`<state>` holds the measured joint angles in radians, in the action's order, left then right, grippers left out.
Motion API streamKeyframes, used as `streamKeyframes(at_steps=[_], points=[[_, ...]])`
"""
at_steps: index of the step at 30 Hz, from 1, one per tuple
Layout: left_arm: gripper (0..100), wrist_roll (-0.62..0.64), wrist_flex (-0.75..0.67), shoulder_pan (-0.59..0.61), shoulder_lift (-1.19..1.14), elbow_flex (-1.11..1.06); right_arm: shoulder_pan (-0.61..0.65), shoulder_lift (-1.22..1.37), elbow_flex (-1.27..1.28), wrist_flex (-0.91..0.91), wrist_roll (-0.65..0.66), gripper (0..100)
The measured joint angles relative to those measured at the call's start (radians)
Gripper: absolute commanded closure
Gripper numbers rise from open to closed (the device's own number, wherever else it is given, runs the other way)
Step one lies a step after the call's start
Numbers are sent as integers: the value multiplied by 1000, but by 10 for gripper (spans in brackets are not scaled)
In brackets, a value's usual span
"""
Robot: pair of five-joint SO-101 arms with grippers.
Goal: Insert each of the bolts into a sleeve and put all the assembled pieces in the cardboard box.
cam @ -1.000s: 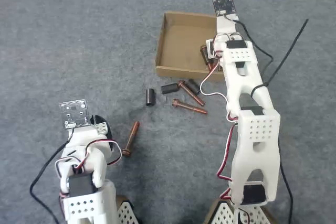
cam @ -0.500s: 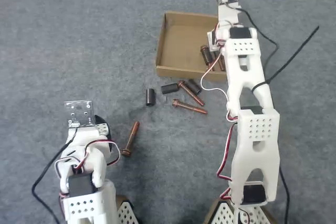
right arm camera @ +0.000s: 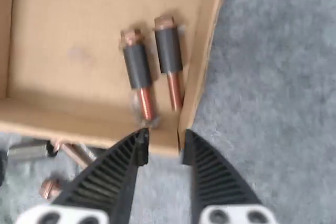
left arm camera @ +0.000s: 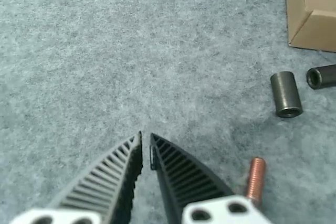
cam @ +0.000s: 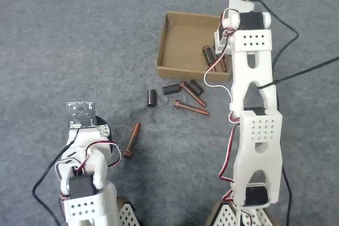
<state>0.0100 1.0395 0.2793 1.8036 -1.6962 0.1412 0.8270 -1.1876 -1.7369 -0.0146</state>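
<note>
Left tool (left arm camera: 146, 136) closed and empty, right tool (right arm camera: 164, 134) slightly parted, empty, over cardboard box (right arm camera: 206, 51) edge

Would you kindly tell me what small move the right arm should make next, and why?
Probably draw the right gripper away from the cardboard box toward the nearest loose bolt: its jaws stand open and empty, two assembled pieces already lie in the box, and bolts and sleeves lie unassembled on the carpet.
</note>
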Motion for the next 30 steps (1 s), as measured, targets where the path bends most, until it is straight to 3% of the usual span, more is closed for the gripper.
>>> streamKeyframes(at_steps=[16,30], points=[[976,-2,0,0,0,0,-74,-15,-32,-18,-2,992],[976,-2,0,0,0,0,-63,-554,706,-18,-2,992]])
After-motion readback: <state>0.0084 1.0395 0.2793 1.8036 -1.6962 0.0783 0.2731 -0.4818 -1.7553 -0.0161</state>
